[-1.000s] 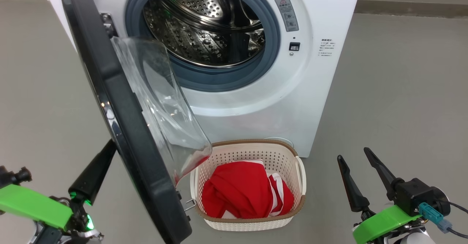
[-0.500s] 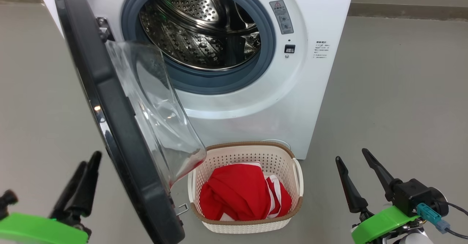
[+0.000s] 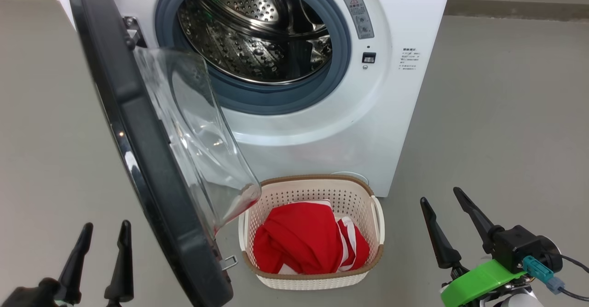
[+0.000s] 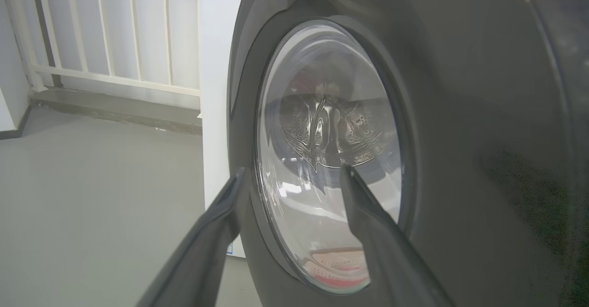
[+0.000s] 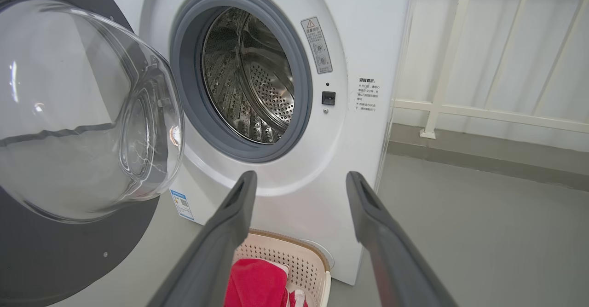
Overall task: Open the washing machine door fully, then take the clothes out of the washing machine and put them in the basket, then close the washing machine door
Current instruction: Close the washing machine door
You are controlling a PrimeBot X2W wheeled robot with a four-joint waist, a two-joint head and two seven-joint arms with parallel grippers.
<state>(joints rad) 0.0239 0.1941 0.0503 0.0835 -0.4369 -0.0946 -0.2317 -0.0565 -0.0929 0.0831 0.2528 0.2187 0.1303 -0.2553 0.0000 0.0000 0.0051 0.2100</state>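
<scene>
You have the left tool (image 3: 106, 226) spread and empty near the outer face of the open washing machine door (image 3: 142, 132) (likely set to push it shut), right tool (image 3: 440, 195) likewise released, clothes (image 3: 303, 238) lying in the basket (image 3: 313, 179).

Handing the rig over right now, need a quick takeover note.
Left end effector: open, empty, low beside the washing machine door, on its outer side.
Right end effector: open, empty, right of the basket.
Clothes: red, in the basket, which stands in front of the washing machine; drum looks empty.
Done: door opened, clothes moved. Left: close the door.
</scene>
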